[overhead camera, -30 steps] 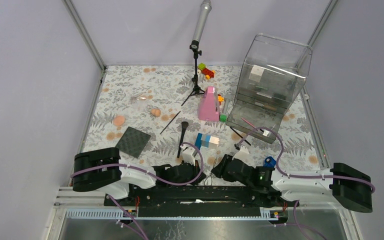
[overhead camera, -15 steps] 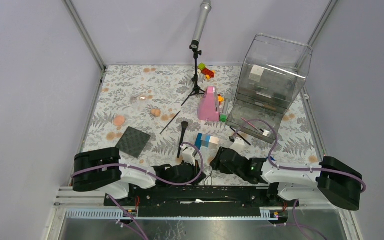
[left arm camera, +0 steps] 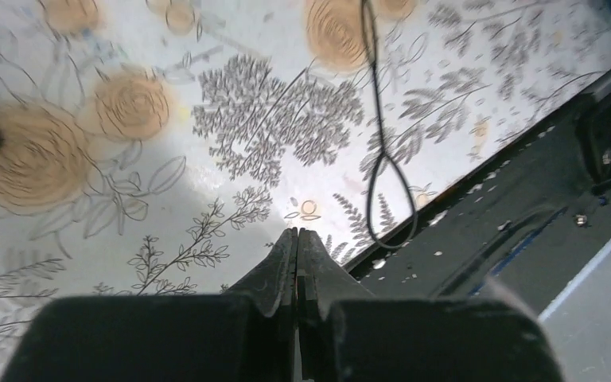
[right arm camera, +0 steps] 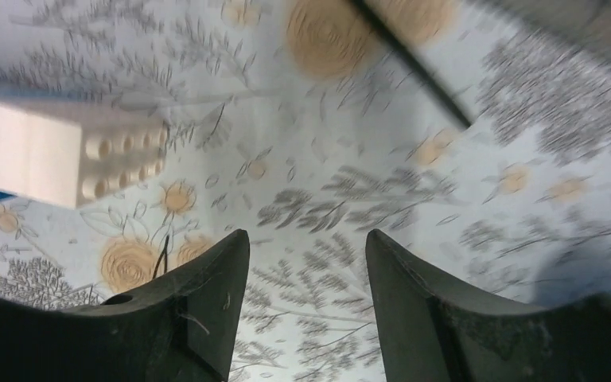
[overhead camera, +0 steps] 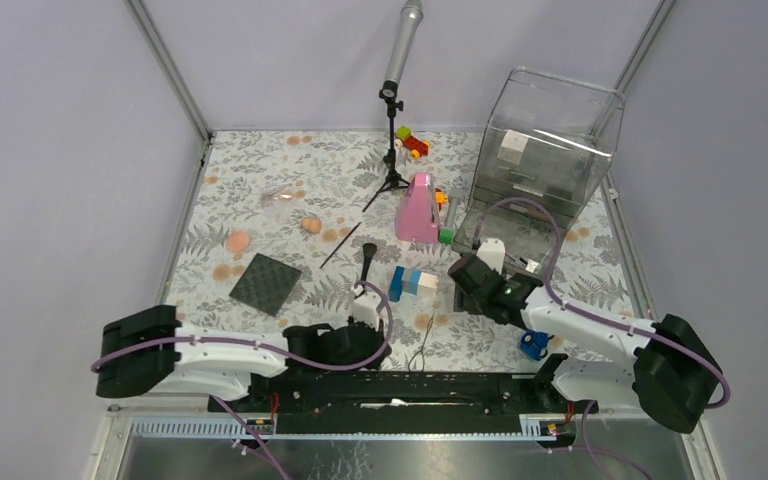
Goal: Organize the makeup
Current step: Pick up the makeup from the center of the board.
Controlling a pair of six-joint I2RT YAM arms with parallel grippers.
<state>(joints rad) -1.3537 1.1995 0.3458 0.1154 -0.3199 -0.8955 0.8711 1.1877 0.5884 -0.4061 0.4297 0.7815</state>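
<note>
The makeup lies scattered on the floral table: a flat dark square (overhead camera: 267,283), two peach sponges (overhead camera: 237,241) (overhead camera: 311,225), a black brush (overhead camera: 366,268) and a thin black pencil (overhead camera: 341,245). My right gripper (overhead camera: 465,280) (right arm camera: 306,247) hovers open and empty over the cloth, just before the organizer's open bottom drawer (overhead camera: 520,245). In the right wrist view a black pencil (right arm camera: 414,64) lies ahead of its fingertips. My left gripper (overhead camera: 365,345) (left arm camera: 297,232) is shut on nothing, low near the table's front edge.
A clear drawer organizer (overhead camera: 550,140) stands at the back right. A pink object (overhead camera: 418,208), blue and white blocks (overhead camera: 412,283) (right arm camera: 56,159), a blue toy car (overhead camera: 533,345), a microphone stand (overhead camera: 392,150), toy blocks (overhead camera: 412,142) and a black wire loop (left arm camera: 386,183) are around.
My right arm has swung away from the front edge toward the open drawer, its jaws spreading wider, uncovering the blue car. The left arm's shoulder has shifted left; its gripper stays shut.
</note>
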